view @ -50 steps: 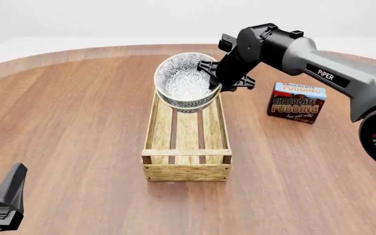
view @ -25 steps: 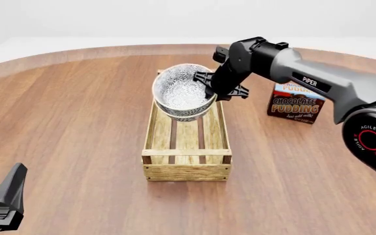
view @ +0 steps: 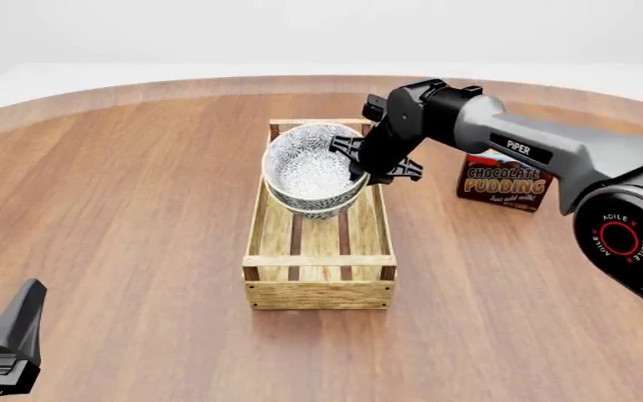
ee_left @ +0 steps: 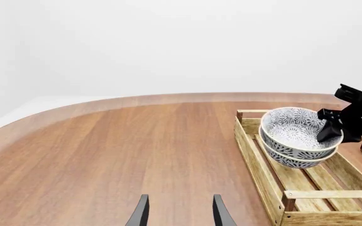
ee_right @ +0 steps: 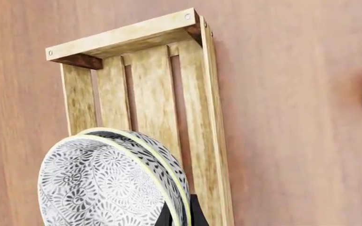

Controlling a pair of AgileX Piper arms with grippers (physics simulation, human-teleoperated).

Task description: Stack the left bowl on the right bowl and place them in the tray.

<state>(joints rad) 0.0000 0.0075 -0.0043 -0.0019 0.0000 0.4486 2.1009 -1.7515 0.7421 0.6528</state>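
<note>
Two nested bowls: white with dense grey floral pattern, pale rims, upper bowl seated inside lower bowl. Stack tilted, opening turned toward the left and front. Held above the far half of the tray by the right end effector, clamped on the stack's right rim. Whether the lower bowl touched the slats could not be determined.

Tray: long, narrow, light wood, slatted bottom, low side rails, darker corner posts. Rested flat on the desk, long axis running near to far, near half unoccupied.
</note>
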